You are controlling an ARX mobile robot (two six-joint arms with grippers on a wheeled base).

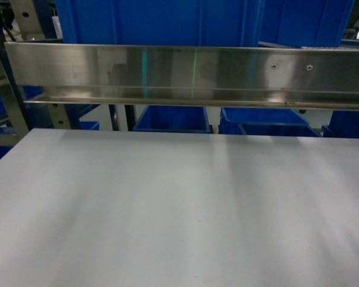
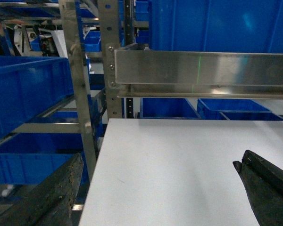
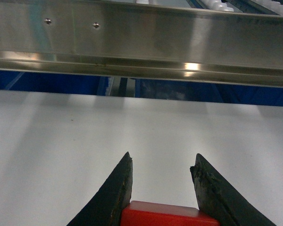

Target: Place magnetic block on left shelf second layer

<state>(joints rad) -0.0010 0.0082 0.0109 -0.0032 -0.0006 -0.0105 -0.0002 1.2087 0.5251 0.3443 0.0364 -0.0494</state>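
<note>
Left wrist view: left end effector (image 2: 160, 188) spread wide, holding nothing, its dark fingers (image 2: 266, 186) low over the white table (image 2: 179, 160). Left of the table stands a steel rack upright (image 2: 80, 94) with blue tubs (image 2: 23, 94). A stainless-steel rail (image 2: 203, 70) spans above the table's far edge, with a large blue tub (image 2: 217, 23) above it. Right wrist view: right end effector (image 3: 162, 181) clamped on the red magnetic block (image 3: 162, 214), fingers touching both sides, above the table, short of the rail.
</note>
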